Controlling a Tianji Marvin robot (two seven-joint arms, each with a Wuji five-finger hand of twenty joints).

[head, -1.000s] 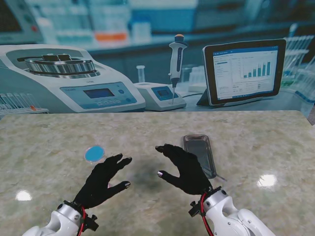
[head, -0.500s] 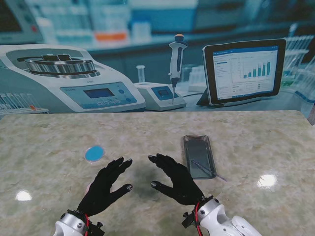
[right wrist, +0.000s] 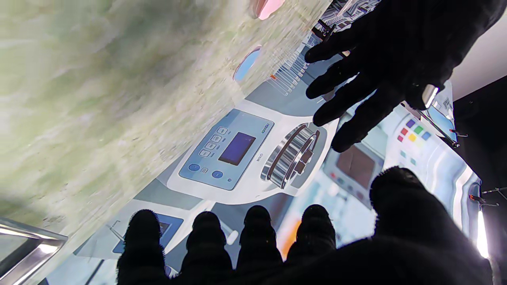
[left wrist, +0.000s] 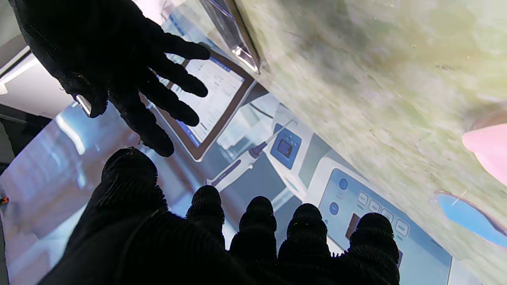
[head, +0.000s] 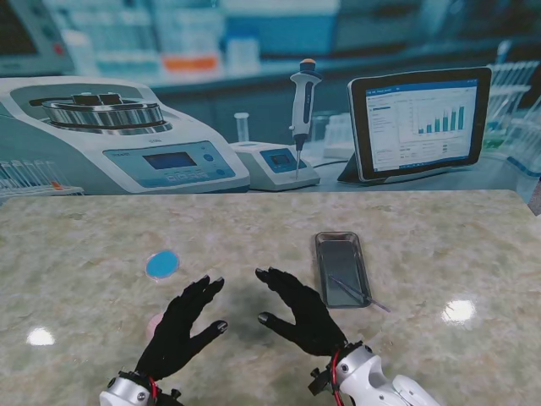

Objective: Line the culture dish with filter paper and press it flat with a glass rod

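Observation:
A blue disc (head: 162, 264) lies flat on the marble table (head: 101, 237), left of centre; it also shows as the blue disc (left wrist: 467, 217) and the blue disc (right wrist: 246, 63) in the wrist views. A pink round piece (head: 153, 322) lies nearer to me, partly hidden by my left hand (head: 182, 330). A thin glass rod (head: 355, 292) rests slanted in a shallow metal tray (head: 341, 269). My right hand (head: 300, 309) hovers just left of the tray. Both hands are open, fingers spread, holding nothing, palms turned towards each other.
Behind the table's far edge is a printed lab backdrop showing a centrifuge (head: 110, 135), a pipette (head: 303, 110) and a tablet (head: 418, 123). The tray's rim (right wrist: 27, 241) is near my right hand's fingers.
Both hands have drawn back towards me. My right hand came off the tray, uncovering the glass rod. In the last half second there is hardly any movement.

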